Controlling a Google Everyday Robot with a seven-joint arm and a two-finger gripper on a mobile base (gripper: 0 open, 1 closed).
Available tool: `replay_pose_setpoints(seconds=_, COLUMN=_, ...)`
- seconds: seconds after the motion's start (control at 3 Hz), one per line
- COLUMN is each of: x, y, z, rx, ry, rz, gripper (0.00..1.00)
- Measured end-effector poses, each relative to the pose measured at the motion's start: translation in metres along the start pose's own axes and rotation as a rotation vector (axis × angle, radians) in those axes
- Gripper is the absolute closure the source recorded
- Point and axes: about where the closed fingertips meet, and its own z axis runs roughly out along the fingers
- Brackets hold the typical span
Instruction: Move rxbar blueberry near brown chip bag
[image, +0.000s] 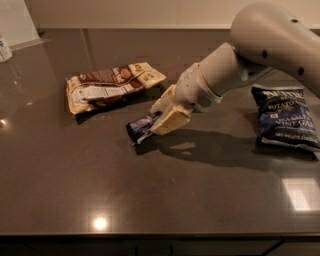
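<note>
This looks like a kitchen or break room: a dark, polished stone worktop (165, 200) runs along a pale wall (150, 12) and carries a brown chip bag (112, 85) and a blue chip bag (286, 116). The gripper (161, 114) hangs mid-worktop, its fingers (171, 121) clasping a snack bar (141, 128).

Over the counter (100, 190), the gripper (154, 120) clamping the rxbar blueberry (140, 129) hides its right end
</note>
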Motion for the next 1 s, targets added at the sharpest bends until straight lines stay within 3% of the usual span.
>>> replay_pose_setpoints(seconds=0.67, x=-0.005, y=-0.064, z=0.007, rx=0.084, ry=0.024, rz=0.072, gripper=1.0)
replay_pose_setpoints(seconds=1.0, x=-0.005, y=-0.088, z=0.011, rx=0.124, ry=0.037, rz=0.114, gripper=0.82)
